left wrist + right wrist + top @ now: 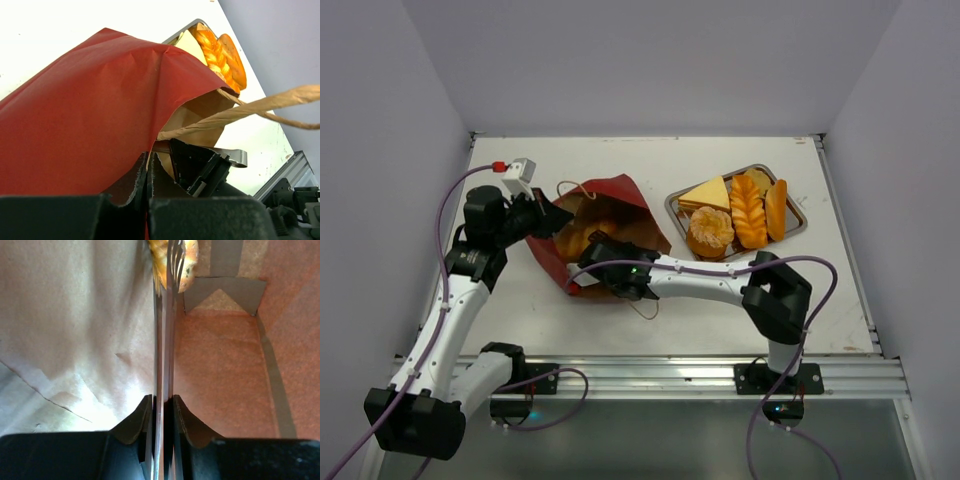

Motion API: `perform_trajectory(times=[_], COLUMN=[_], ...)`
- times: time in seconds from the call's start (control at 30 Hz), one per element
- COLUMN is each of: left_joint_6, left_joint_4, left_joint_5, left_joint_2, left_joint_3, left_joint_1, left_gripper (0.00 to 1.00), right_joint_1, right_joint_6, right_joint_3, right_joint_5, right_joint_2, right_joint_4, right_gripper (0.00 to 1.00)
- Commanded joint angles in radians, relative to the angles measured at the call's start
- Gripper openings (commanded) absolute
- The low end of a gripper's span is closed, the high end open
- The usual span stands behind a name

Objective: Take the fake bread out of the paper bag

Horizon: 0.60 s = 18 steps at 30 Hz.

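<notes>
Five toy bread pieces [748,210] are already laid in the rectangular steel tray [672,205] on the desk [840,300]; one golden roll [172,260] is left deep inside the red paper bag [620,195]. The left pincer [149,162] is clenched on the bag's rim. The right pincer [162,402] is clenched on metal tongs [162,340] that reach the roll.

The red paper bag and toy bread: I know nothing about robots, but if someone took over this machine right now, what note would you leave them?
Left gripper: jaws shut on the paper bag's edge, holding its mouth open.
Right gripper: jaws shut on metal tongs, inside the bag; their tips reach a bread piece at the far end.
Done: sandwich, round piece, braided loaf, roll and one more piece lie on the steel tray.
Left: bring that piece out to the tray; whether more hides in the bag cannot be told.
</notes>
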Motion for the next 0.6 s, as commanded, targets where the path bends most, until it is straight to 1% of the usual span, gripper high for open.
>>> perform_trajectory(times=[0.0, 0.3, 0.57], left_joint_6=[-0.006, 0.020, 0.014], left_joint_4=[0.059, 0.042, 0.050], left_joint_5=[0.009, -0.063, -0.110], left_joint_2=[-0.026, -0.016, 0.001], left_joint_3=[-0.004, -0.017, -0.014], left_joint_1=[-0.007, -0.007, -0.005], left_gripper=[0.00, 0.00, 0.00], right_joint_1=[0.000, -0.018, -0.047], right_joint_6=[0.025, 0.057, 0.057], right_joint_3=[0.016, -0.032, -0.065], right_joint_5=[-0.060, -0.144, -0.228], right_joint_2=[-0.097, -0.258, -0.416], right_joint_4=[-0.039, -0.114, -0.208], right_gripper=[0.07, 0.04, 0.04])
